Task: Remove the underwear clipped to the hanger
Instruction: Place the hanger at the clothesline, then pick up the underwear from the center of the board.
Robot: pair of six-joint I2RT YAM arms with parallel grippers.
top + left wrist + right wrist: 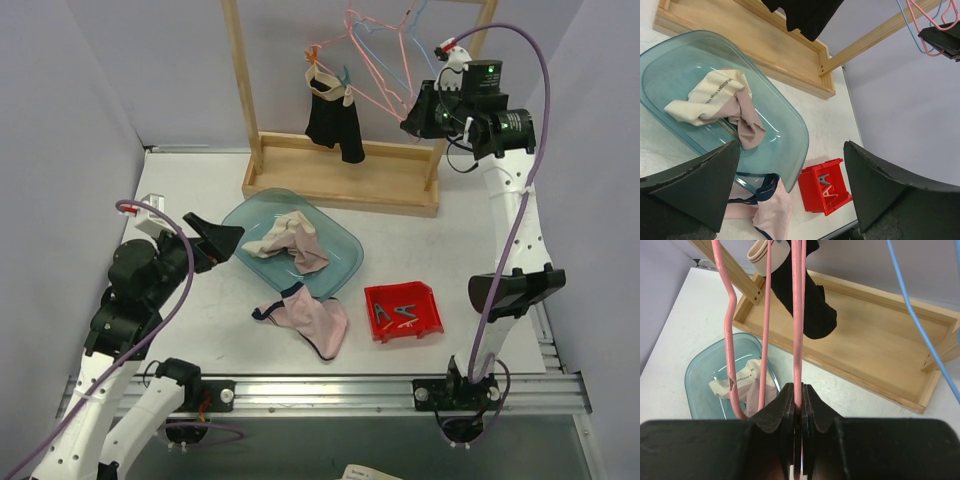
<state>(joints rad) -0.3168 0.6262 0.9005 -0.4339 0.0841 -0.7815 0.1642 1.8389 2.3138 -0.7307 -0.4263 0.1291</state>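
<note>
Black underwear (333, 118) with a beige waistband hangs clipped to the pink hanger (362, 75) on the wooden rack, and its lower part also shows in the right wrist view (807, 300). My right gripper (414, 118) is shut on the hanger's pink wire (799, 330), to the right of the cloth. Pale pink underwear (290, 242) lies in the clear blue tub (345, 250). A dark-trimmed pink pair (308, 320) lies on the table in front of the tub. My left gripper (215, 238) stands open at the tub's left edge, holding nothing.
The rack's wooden tray base (345, 178) and posts stand at the back. A blue hanger (388, 40) hangs beside the pink one. A small red bin (404, 312) with clothespins sits right of the tub. Grey walls close in on both sides.
</note>
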